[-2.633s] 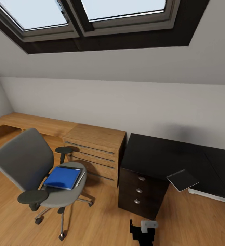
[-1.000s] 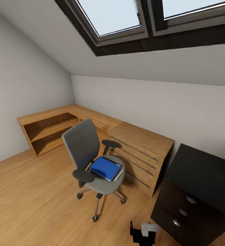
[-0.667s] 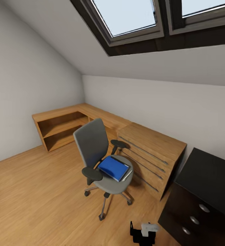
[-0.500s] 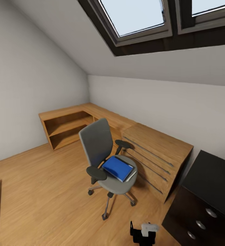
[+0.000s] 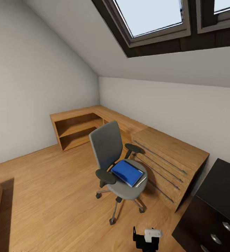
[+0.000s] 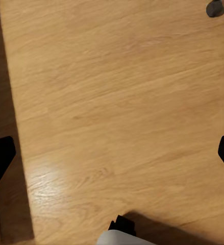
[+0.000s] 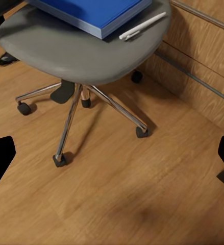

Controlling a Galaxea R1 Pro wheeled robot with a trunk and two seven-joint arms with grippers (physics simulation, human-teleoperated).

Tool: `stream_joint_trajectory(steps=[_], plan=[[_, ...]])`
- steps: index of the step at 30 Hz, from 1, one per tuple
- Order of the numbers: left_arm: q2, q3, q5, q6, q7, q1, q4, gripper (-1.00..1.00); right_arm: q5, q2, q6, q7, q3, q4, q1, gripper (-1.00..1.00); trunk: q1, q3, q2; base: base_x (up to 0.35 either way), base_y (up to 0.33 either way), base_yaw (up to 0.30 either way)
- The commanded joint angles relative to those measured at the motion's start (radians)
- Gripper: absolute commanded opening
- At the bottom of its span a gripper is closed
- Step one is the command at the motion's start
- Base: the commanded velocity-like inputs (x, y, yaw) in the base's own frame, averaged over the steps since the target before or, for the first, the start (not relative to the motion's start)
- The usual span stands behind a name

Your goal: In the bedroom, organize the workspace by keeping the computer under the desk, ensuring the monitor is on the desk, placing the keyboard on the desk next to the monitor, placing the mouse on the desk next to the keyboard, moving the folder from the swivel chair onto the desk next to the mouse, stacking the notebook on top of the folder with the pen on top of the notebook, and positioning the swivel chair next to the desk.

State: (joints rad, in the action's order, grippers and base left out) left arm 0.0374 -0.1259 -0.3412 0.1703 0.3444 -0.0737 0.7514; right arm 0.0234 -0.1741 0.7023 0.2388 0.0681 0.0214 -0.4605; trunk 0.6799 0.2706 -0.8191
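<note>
A: Where does the folder [image 5: 127, 173] lie?

B: On the chair [image 5: 119, 167] seat, ahead of the right claw [image 7: 112, 153], long axis slanting toward the wooden cabinets [image 5: 171, 163]; a pen [image 7: 142, 26] lies just beside it.

A: Claw states?

B: Both spread and empty; the left claw [image 6: 112, 153] faces the floor [image 6: 117, 102]. The counter [image 5: 224, 184] stands at right.

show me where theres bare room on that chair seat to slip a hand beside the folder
On the swivel chair, bare grey seat shows along the front edge, ahead of the folder. The side toward the light-wood drawer cabinet is crowded: a white pen lies tight against the folder's edge. The armrests flank both sides.
</note>
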Motion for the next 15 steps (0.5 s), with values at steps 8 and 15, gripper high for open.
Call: stream_joint_trajectory(steps=[8, 15], plan=[[0.001, -0.007, -0.016, -0.001, 0.008, 0.0, 0.035, 1.0, 0.003, 0.0, 0.001, 0.006, 0.007, 0.002, -0.001, 1.0, 0.031, 0.026, -0.057, 0.0, 0.0, 0.002], [0.002, 0.014, -0.03, -0.075, 0.01, 0.0, 0.201, 1.0, 0.002, 0.0, -0.008, 0.008, 0.007, -0.017, -0.002, 1.0, 0.058, 0.048, -0.106, 0.0, 0.0, 0.0]])
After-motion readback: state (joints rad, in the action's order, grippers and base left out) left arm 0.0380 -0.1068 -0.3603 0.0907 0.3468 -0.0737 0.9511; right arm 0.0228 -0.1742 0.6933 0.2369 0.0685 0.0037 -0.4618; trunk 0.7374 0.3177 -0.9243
